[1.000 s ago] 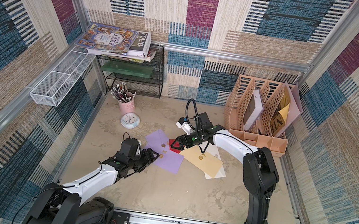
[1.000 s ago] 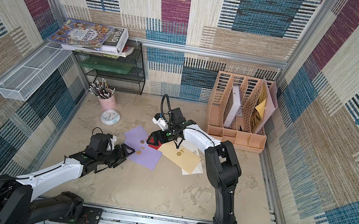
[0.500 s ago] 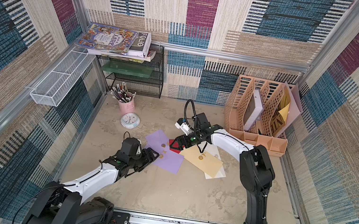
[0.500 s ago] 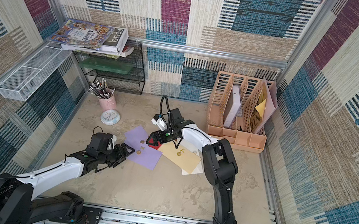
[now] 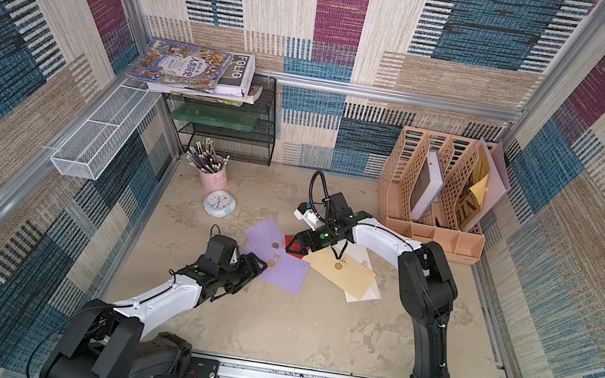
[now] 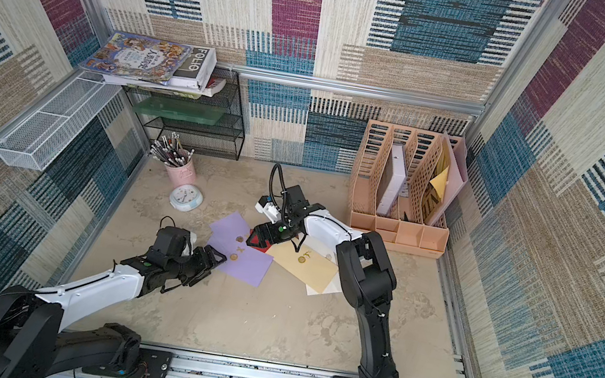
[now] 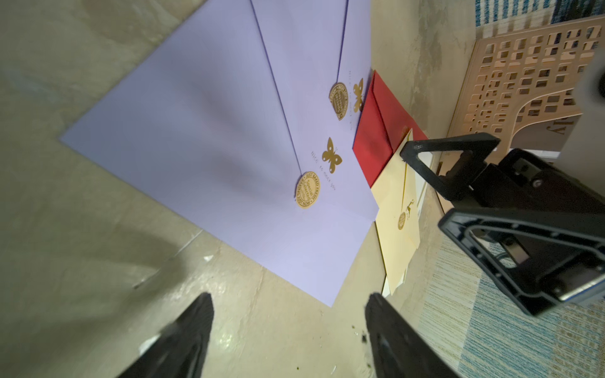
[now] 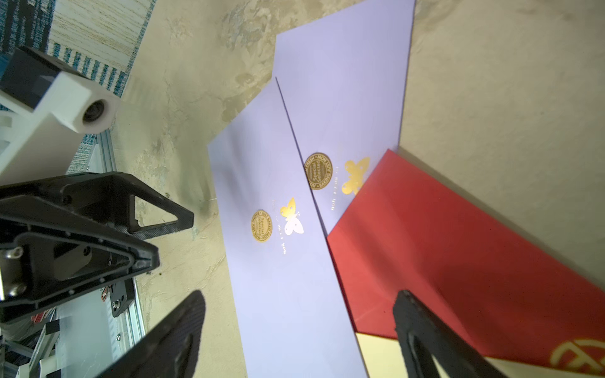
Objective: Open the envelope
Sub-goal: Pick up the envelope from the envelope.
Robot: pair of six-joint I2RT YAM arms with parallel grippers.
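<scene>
1. The left pincer (image 5: 255, 268) sits just left of centre in both top views, low over the bench (image 5: 290, 322). Its jaws are spread wide and hold nothing.
2. In the left wrist view its two dark fingers (image 7: 193, 330) frame bare bench, with the corner of the near lilac envelope (image 7: 203, 137) just beyond their tips and not touching them.
3. That envelope's flap lies shut under a round gold sticker (image 7: 307, 189), beside a gold butterfly (image 7: 331, 158).
4. The right pincer (image 5: 301, 245) is at centre frame, jaws also wide apart and empty.
5. In the right wrist view one finger (image 8: 422, 330) crosses the red envelope (image 8: 458, 248). Whether it touches is unclear.
6. The far lilac envelope (image 5: 263, 233) lies partly under the near one and is also stickered shut. The red one overlaps its edge.
7. The cream envelope (image 5: 344, 275) covers part of the red one, right of centre.
8. Further out are a small clock (image 5: 219, 202) and a pink pencil cup (image 5: 212, 178) at upper left of centre, and a peach file rack (image 5: 434, 196) at upper right.
</scene>
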